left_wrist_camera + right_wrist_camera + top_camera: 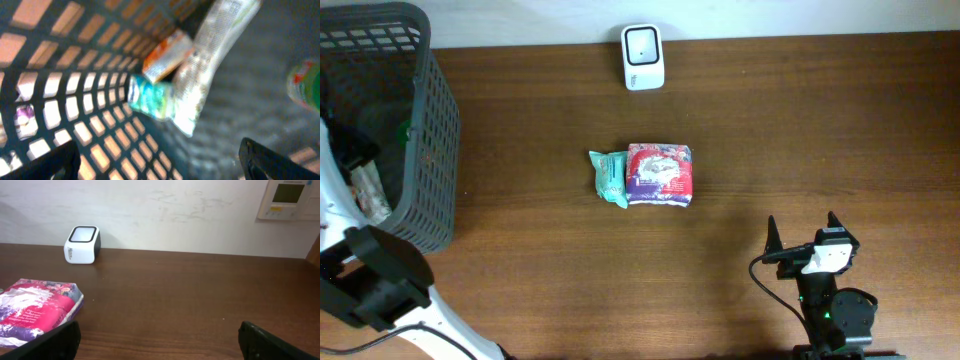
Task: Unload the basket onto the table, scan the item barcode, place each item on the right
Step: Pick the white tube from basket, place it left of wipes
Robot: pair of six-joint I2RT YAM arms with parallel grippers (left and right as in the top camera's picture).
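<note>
A dark brown wooden table [800, 130] carries everything. At its far edge, near the middle and against the pale wall, stands a small white scanner [643, 57] with a dark window on top. Around the table's centre lies a pink and purple packet [660, 174], flat on the wood. A smaller teal packet [609, 177] lies touching its left side. A dark grey mesh basket [430, 130] stands at the far left corner, well apart from the two packets and the scanner.
</note>
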